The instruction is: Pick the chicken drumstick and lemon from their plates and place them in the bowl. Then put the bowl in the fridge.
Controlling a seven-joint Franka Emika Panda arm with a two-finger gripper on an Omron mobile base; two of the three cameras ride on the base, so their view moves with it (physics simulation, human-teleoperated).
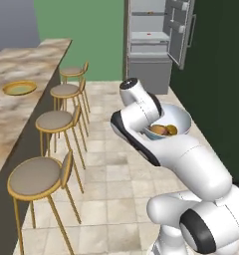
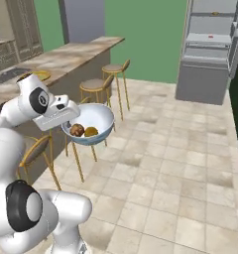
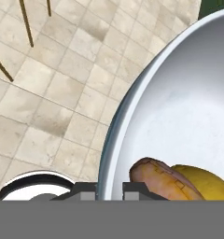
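The jaws pinched the bowl rim, holding it above the floor; the chicken drumstick and lemon lay inside.

The left base view looked forward and down from behind the arm, on its left side, toward the fridge at the far end of the room, with the counter and stools running along the left of the picture. The right base view faced the same fridge from behind the arm's right side, so the counter lay left of it and farther off. Both shared the tiled floor, the stools and the bowl — seen from two sides. The hand view sat very near the bowl, looking across its rim down at the floor, away from the fridge.
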